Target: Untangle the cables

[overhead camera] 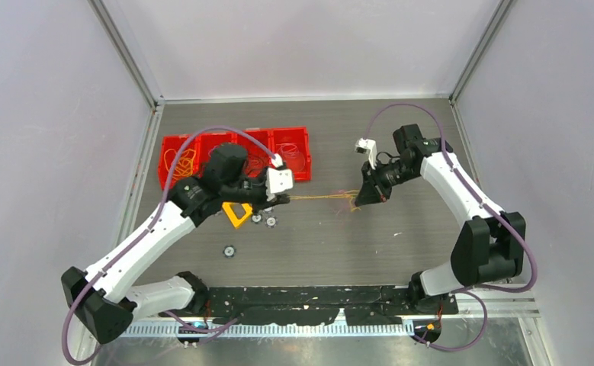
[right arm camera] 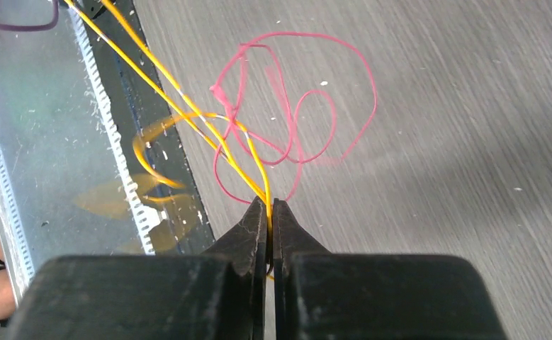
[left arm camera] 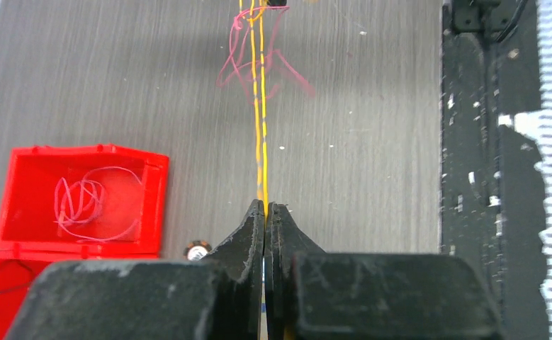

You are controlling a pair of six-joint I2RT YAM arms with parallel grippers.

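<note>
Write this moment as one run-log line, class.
stage: untangling | left pincer: shut on yellow cable | right pincer: shut on yellow cable | yellow cable: stretched between pincers | pink cable: crossing it near right pincer

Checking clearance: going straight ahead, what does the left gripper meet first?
Probably the pink cable loops tangled on the yellow cable the left gripper grips; the right gripper lies just beyond.

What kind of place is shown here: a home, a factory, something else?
Probably a robotics lab test cell: plain white panels enclose a grey table, the left arm and right arm stretch a yellow cable, red bins hold wires.
</note>
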